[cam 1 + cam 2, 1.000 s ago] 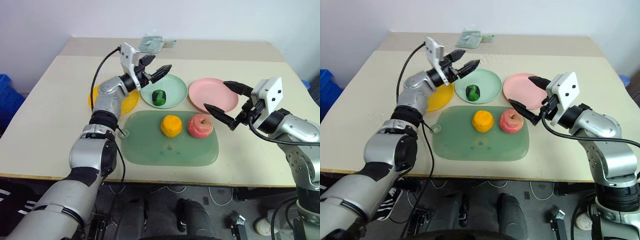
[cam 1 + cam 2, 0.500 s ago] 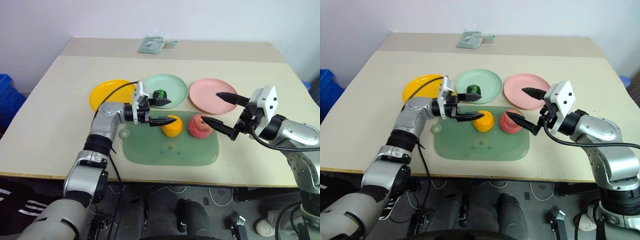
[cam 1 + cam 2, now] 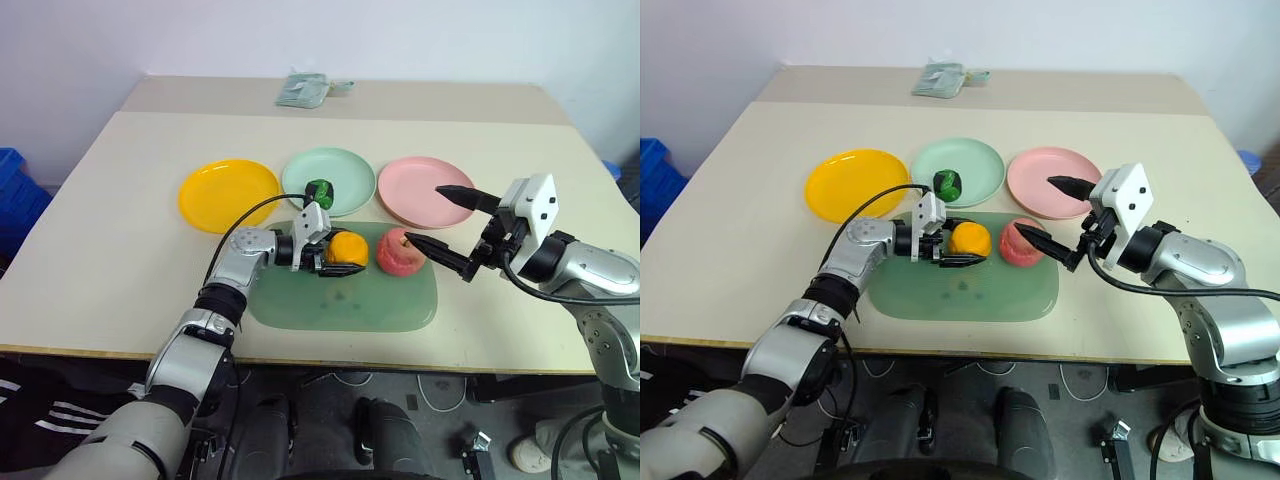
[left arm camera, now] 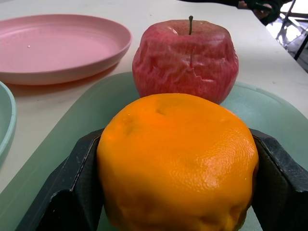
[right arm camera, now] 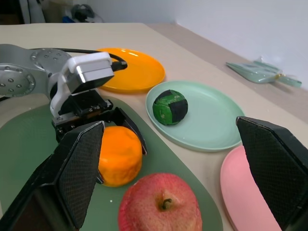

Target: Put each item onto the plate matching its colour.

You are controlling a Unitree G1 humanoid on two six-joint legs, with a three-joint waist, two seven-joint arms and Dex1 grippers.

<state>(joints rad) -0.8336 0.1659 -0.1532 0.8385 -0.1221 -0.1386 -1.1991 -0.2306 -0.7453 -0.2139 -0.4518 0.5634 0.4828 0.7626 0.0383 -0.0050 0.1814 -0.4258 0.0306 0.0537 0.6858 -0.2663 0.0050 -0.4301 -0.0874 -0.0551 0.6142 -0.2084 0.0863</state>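
Beige tabletop (image 3: 100, 230) under a pale wall carries three plates in a far row: the yellow-orange plate (image 3: 229, 194) on the left lies bare, the mint green plate (image 3: 329, 180) in the middle holds the dark green-and-black fruit (image 3: 319, 193) near its near rim, and the pink plate (image 3: 424, 190) on the right lies bare. Nearer lies a translucent green mat (image 3: 345, 296), bearing the orange fruit (image 3: 347, 249) and, just right of it, the pink-red apple (image 3: 399, 251), the two close but apart. From the left, the left arm reaches low and nearly level across the mat; its left claw (image 3: 336, 251) has a black finger pressed against each side of the orange fruit, which sits on the mat. At the right, the raised right claw (image 3: 441, 217) spreads wide and holds nothing, one finger over the pink plate's near rim, the other beside the apple. A folded greenish packet (image 3: 304, 89) lies at the far edge.
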